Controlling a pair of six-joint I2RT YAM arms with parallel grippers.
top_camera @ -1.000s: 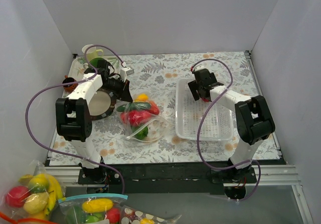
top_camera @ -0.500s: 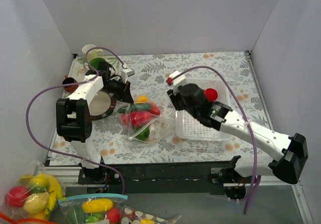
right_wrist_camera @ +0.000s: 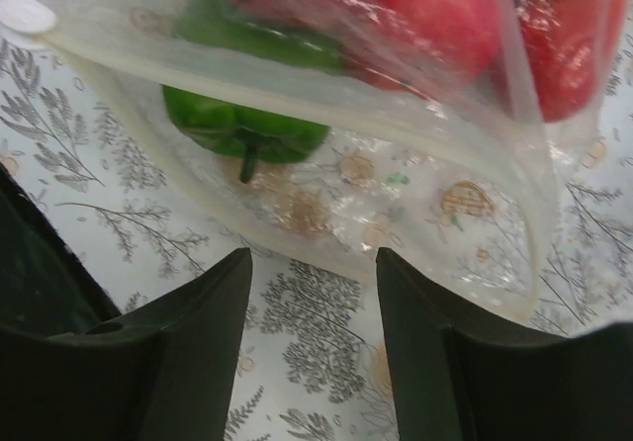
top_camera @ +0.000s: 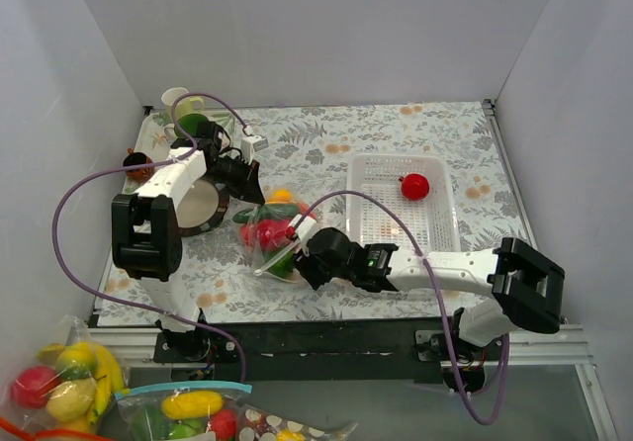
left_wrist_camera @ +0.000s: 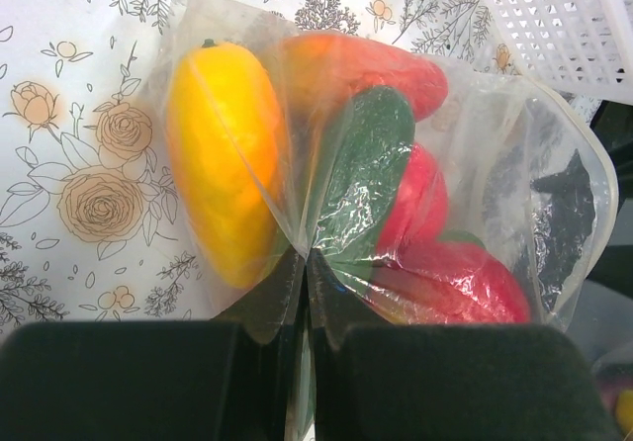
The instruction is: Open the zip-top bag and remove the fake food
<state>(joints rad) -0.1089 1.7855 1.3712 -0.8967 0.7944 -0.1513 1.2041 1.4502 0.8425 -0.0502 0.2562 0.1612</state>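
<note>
The zip-top bag [top_camera: 284, 241] lies on the floral table left of the white basket [top_camera: 374, 235], its whitish-edged mouth [right_wrist_camera: 297, 95] gaping toward the near side. Inside it is fake food: a yellow piece [left_wrist_camera: 223, 154], a green piece [left_wrist_camera: 366, 169], red pieces [left_wrist_camera: 450, 288] and a green pepper [right_wrist_camera: 242, 130]. One red fruit [top_camera: 414, 186] lies in the basket. My left gripper [top_camera: 254, 192] is shut on a pinch of the bag's plastic [left_wrist_camera: 307, 263] at its far end. My right gripper [top_camera: 303, 263] is open and empty, low over the table just before the bag's mouth [right_wrist_camera: 312, 263].
A black-rimmed round dish [top_camera: 198, 206] lies under the left arm, with a green cup [top_camera: 193, 125] and a white cup [top_camera: 176, 97] behind it. Off the table at the near left lie a banana-and-lemon pile [top_camera: 59, 377] and a teal-zip bag [top_camera: 188, 406].
My right arm left the basket, where a red fruit now lies, and swung left and down to the bag's near side. The left gripper kept its hold.
</note>
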